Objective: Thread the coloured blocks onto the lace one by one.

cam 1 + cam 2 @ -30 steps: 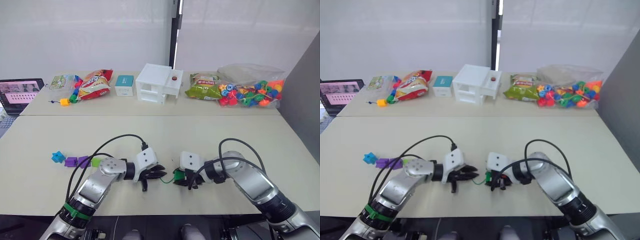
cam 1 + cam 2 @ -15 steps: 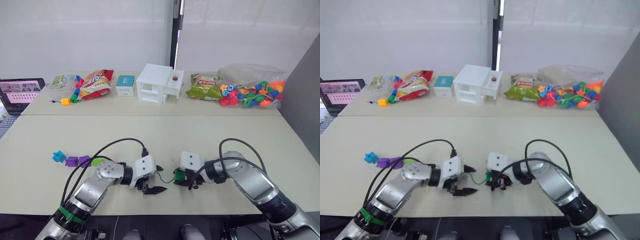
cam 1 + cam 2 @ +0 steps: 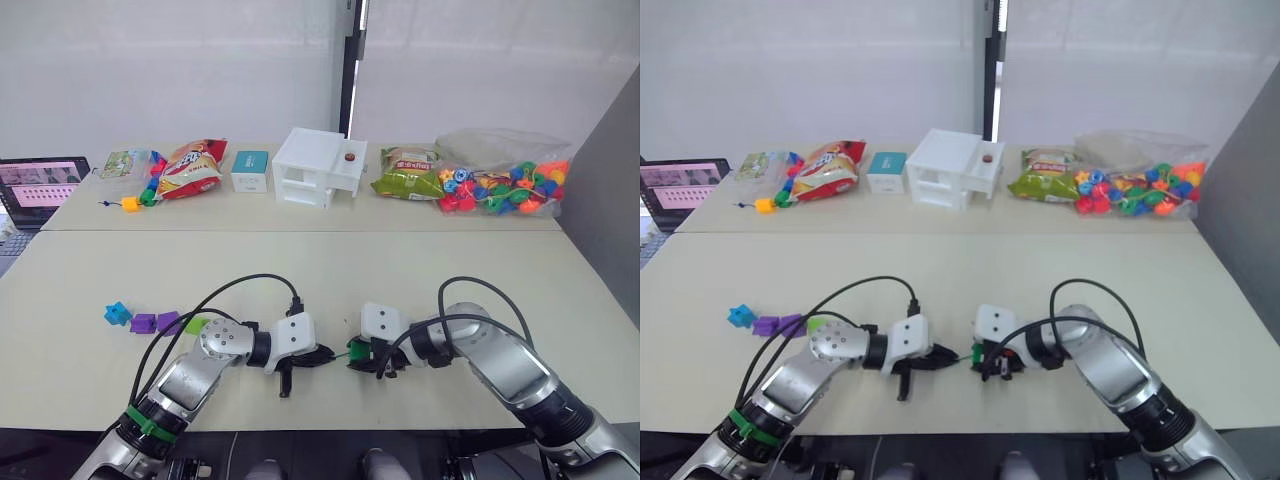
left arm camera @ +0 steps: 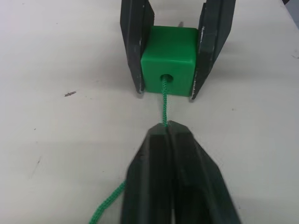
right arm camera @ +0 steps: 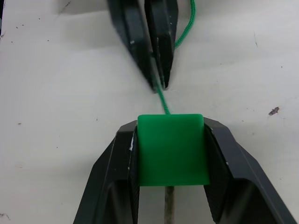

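Nearest on the pale tabletop (image 3: 330, 275), the right pincer (image 5: 170, 154) was clamped on a green block (image 4: 168, 58), one black finger against each side face, with the block resting low on the surface. The landmark here was that green block. Just to its left, the left pincer (image 4: 167, 133) was closed tight on the green lace (image 4: 164, 100), its two fingers pressed together around the cord a short way from the block. The lace ran straight from those fingertips into the hole in the block's facing side, and a stiff pale tip (image 5: 169, 210) stuck out of the block's opposite face, between the right fingers. Behind the left pincer the cord trailed loose over the tabletop.

Well to the left of the green block, a short row of loose pieces lay on the tabletop: a light blue block (image 3: 117, 314) at the far end, then two purple blocks (image 3: 154, 323) side by side, then a second green block (image 3: 194, 324) partly hidden by the left arm's black cable.

Far beyond the green block, along the back tabletop, stood a white box-like unit (image 3: 318, 167), a small teal box (image 3: 249, 170) and a red snack bag (image 3: 187, 167) to its left, a green snack bag (image 3: 408, 176) and a clear bag of mixed beads (image 3: 503, 184) to its right
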